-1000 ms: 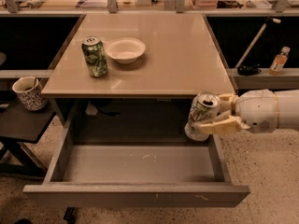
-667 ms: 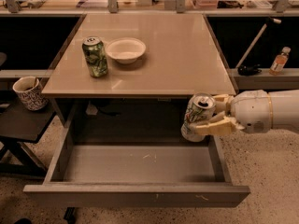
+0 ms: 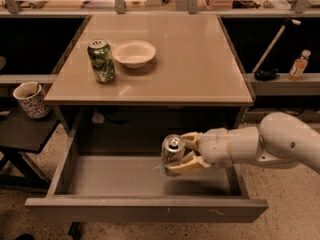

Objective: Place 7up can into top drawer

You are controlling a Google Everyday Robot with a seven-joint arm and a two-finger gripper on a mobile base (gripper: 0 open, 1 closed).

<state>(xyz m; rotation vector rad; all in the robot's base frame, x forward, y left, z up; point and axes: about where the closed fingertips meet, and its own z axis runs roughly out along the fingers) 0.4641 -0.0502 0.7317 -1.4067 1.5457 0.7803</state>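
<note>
My gripper [image 3: 181, 154] reaches in from the right on a white arm and is shut on the 7up can [image 3: 172, 153], a pale silvery can with a silver top. It holds the can upright above the inside of the open top drawer [image 3: 145, 209], right of the drawer's middle. The drawer is pulled far out below the tabletop, and its grey floor shows bare around the can.
On the beige table [image 3: 200, 59] stand a darker green patterned can [image 3: 101, 60] and a white bowl [image 3: 134, 53]. A patterned mug [image 3: 31, 99] sits on a low dark stand at left. An orange bottle [image 3: 299, 65] stands on a shelf at right.
My gripper has carried the 7up can leftward, from over the drawer's right edge to above its inside. The drawer and the tabletop things have not moved.
</note>
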